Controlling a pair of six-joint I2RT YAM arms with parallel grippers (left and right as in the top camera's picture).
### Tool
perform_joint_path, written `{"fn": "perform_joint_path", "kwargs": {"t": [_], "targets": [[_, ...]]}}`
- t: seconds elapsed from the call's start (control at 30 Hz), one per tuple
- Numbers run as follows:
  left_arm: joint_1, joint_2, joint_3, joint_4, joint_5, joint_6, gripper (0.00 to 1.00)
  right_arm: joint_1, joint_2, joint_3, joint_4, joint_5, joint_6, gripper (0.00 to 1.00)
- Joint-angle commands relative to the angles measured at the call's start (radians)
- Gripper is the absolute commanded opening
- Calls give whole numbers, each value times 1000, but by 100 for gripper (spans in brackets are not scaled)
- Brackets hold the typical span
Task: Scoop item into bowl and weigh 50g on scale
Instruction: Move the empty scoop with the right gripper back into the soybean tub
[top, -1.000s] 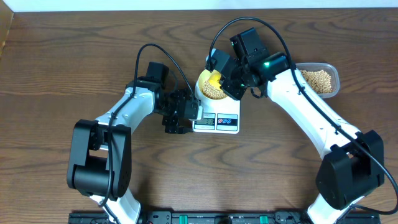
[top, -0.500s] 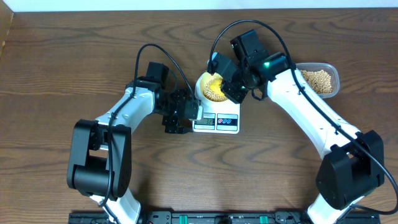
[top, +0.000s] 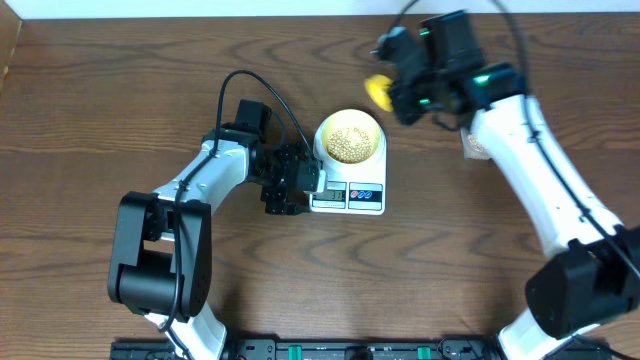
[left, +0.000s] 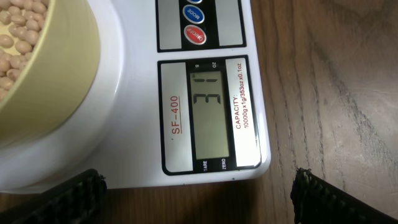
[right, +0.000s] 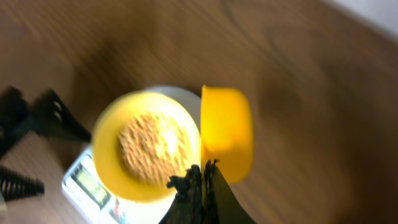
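Note:
The pale yellow-green bowl (top: 349, 138) stands on the white scale (top: 348, 196) and holds a layer of tan beans (top: 347, 144). My left gripper (top: 292, 182) is open and empty at the scale's left front corner, not touching it. In the left wrist view its fingers (left: 196, 208) frame the scale's lit display (left: 208, 112), next to the bowl (left: 68, 68) and the beans (left: 15, 37). My right gripper (top: 392, 88) is shut on the handle of a yellow scoop (top: 378, 92), behind and right of the bowl. The blurred right wrist view shows the gripper (right: 203, 177), scoop (right: 227, 130) and bowl (right: 115, 155).
The clear tub of beans (top: 470, 146) is almost wholly hidden under my right arm at the right. The scale's coloured buttons (left: 194, 12) lie beside the display. Bare wooden table (top: 90, 110) surrounds the scale.
My right gripper has lifted the yellow scoop off the bowl and swung it up and to the back right. The bowl's beans now show fully. The left arm has not moved.

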Motion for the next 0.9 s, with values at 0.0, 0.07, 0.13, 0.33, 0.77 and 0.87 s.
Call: {"fn": "perform_joint_path", "kwargs": {"t": [0.0,0.07,0.13,0.33,0.77,0.87], "targets": [[-1,18,-10,-3,17,14,98,-102,-33,71,-124,22,92,1],[-1,18,-10,-3,17,14,98,-156,-33,101,-209,36,95,1],[-1,18,-10,-3,17,14,98,-211,-33,122,-283,123,141,1],[-1,18,-10,-3,17,14,97,-325,-28,121,-356,235,192,1],[-1,18,-10,-3,17,14,98,-430,-26,49,-311,325,147,1],[-1,18,-10,-3,17,14,98,-430,-21,-15,-231,325,134,1]]}}
